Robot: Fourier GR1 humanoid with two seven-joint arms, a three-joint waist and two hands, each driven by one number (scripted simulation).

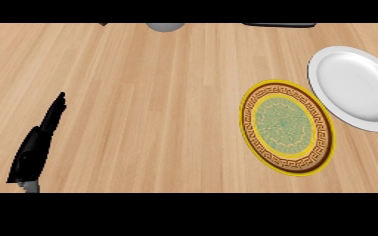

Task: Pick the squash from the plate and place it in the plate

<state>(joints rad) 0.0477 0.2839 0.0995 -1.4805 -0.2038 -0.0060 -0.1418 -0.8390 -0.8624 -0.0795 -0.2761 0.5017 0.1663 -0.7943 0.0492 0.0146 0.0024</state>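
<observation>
**Two plates at right, one hand at left edge**

Left hand (35, 147) shows at the view's lower left, fingers straight and pointing up, holding nothing; it rests apart from everything. Right hand is out of view. A yellow patterned plate (286, 127) lies right of centre, its face bare. A white plate (350, 86) sits just beside it, up and right, cut by the right edge. The squash cannot be seen anywhere. A grey object (165, 26) and a dark one (280, 25) touch the top edge. Wide wooden counter (162, 105) lies between hand and plates
</observation>
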